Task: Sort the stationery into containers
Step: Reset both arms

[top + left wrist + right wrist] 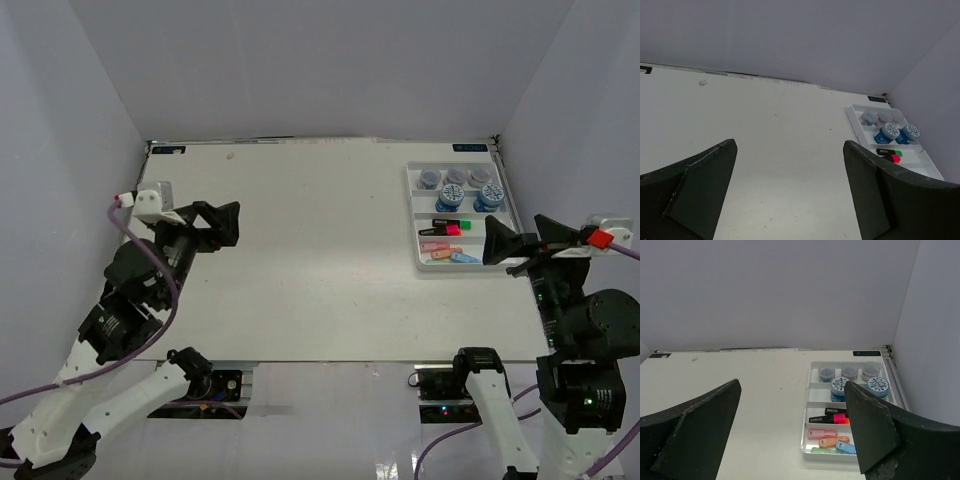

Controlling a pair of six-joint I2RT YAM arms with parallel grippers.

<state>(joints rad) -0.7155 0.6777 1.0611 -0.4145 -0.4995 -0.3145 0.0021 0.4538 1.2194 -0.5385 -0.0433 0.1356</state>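
Observation:
The white tray (413, 215) stands at the far right of the table. Its far section holds three grey-lidded jars (455, 177). The second holds two blue-patterned jars (449, 199). The third holds black highlighters (445, 226) with pink, orange and green caps. The near one holds pastel highlighters (440, 249). The tray also shows in the right wrist view (810, 404) and the left wrist view (855, 119). My left gripper (227, 222) is open and empty over the left of the table. My right gripper (520, 243) is open and empty just right of the tray's near end.
White walls enclose the table on the left, back and right. The table's right edge runs close beside the tray. A small mark (702, 83) lies near the back edge. Both arm bases (190, 370) sit at the near edge.

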